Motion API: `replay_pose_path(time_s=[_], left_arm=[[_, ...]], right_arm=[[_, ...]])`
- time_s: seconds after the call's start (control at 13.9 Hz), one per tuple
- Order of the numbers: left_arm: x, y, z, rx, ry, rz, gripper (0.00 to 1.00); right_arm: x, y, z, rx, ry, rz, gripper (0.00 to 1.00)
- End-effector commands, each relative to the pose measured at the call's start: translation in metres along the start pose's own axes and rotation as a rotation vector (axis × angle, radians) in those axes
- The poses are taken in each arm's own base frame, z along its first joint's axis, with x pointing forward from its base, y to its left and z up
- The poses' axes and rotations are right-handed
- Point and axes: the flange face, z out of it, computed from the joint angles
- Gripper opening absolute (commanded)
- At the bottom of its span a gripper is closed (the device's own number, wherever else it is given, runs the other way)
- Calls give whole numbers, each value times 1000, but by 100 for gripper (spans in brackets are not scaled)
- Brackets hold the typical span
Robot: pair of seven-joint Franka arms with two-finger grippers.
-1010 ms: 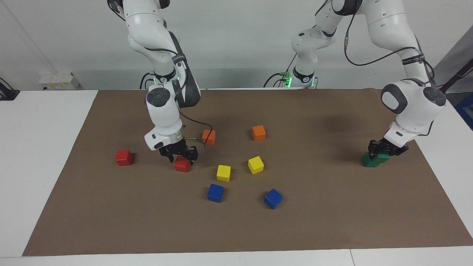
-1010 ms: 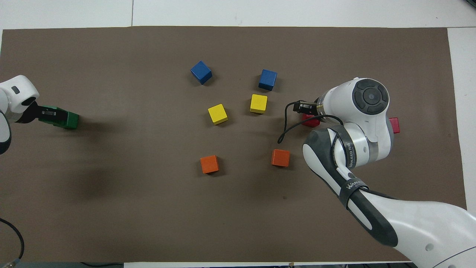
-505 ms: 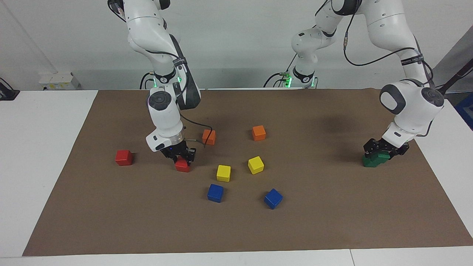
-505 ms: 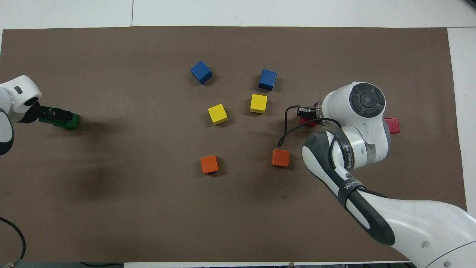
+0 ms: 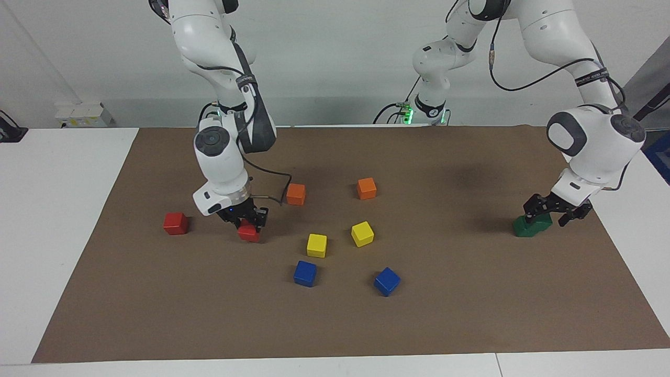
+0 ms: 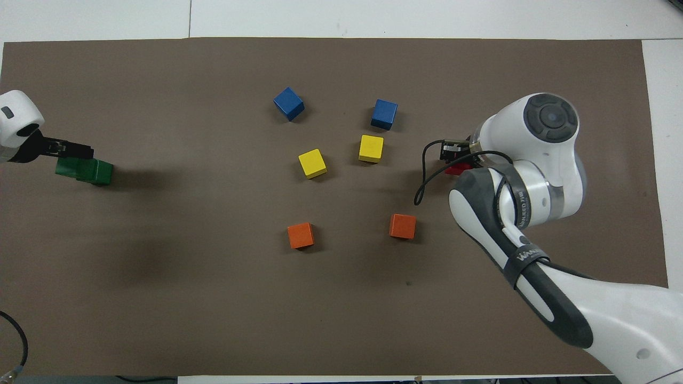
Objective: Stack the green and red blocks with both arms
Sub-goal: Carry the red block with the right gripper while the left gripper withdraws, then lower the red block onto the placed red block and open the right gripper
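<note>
On the matte brown mat (image 5: 471,314) that covers most of the white table (image 5: 57,220), small hard-edged cubes lie scattered, and the two yellow cubes (image 5: 316,245) near the mat's middle serve as the landmark. Just beside them, toward the right arm's end, the right gripper (image 5: 247,222) has its black fingers clenched on a bright red cube (image 5: 248,233), which sits low at the mat; whether it is lifted clear cannot be told. The second red cube (image 5: 175,223) rests flat farther toward that same end, apart from the gripper. Well away from the yellow pair, toward the left arm's end, two dark green cubes (image 5: 532,225) stand stacked, the upper one turned askew on the lower. The left gripper (image 5: 556,211) hangs just above that stack with its fingers spread and released, holding nothing. Two orange cubes (image 5: 366,188) lie nearer to the robots than the yellow pair, and two blue cubes (image 5: 305,273) lie farther from the robots. Both arms are glossy white shells with rounded dark grey joint caps, and a thin black cable (image 5: 272,183) loops from the right arm's wrist.
</note>
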Motion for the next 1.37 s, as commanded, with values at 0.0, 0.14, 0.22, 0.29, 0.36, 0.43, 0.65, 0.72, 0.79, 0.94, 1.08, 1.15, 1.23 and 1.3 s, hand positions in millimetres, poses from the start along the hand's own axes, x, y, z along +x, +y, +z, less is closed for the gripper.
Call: replay_pose_path(time_s=[0.0, 0.14, 0.22, 0.29, 0.36, 0.43, 0.65, 0.72, 0.79, 0.94, 1.08, 1.15, 1.23, 1.3], left_arm=[[11, 13, -51, -4, 3, -37, 100], [8, 30, -80, -1, 1, -164, 100], [6, 41, -91, -1, -9, -195, 100], [3, 52, -105, -1, -18, -196, 100], [-2, 57, -117, 1, -28, -193, 100], [-8, 61, -132, 3, -33, -194, 100], [-19, 81, -160, 2, -53, -182, 100], [-22, 86, -166, 3, -59, -220, 100], [-23, 93, -170, 2, -70, -246, 100], [-26, 104, -174, 0, -90, -238, 100], [-29, 109, -178, -1, -104, -232, 100], [-31, 111, -179, -2, -112, -229, 100], [-30, 117, -181, -4, -112, -219, 100], [-30, 126, -185, -4, -110, -205, 100]], right_arm=[[15, 46, -44, 9, -4, -76, 20], [21, 88, -55, 5, -6, -138, 20], [23, 108, -56, 5, -13, -161, 20], [24, 123, -60, 5, -16, -179, 20], [25, 137, -60, 4, -25, -187, 20], [25, 152, -59, 4, -29, -189, 20], [20, 179, -53, 4, -39, -176, 20], [14, 184, -49, 4, -44, -170, 20], [9, 187, -44, 5, -47, -168, 20], [1, 194, -34, 5, -50, -159, 20], [-4, 196, -30, 4, -42, -166, 20], [-6, 197, -28, 3, -30, -165, 20], [-8, 197, -24, 3, -25, -166, 20], [-8, 199, -23, 3, -22, -163, 20]])
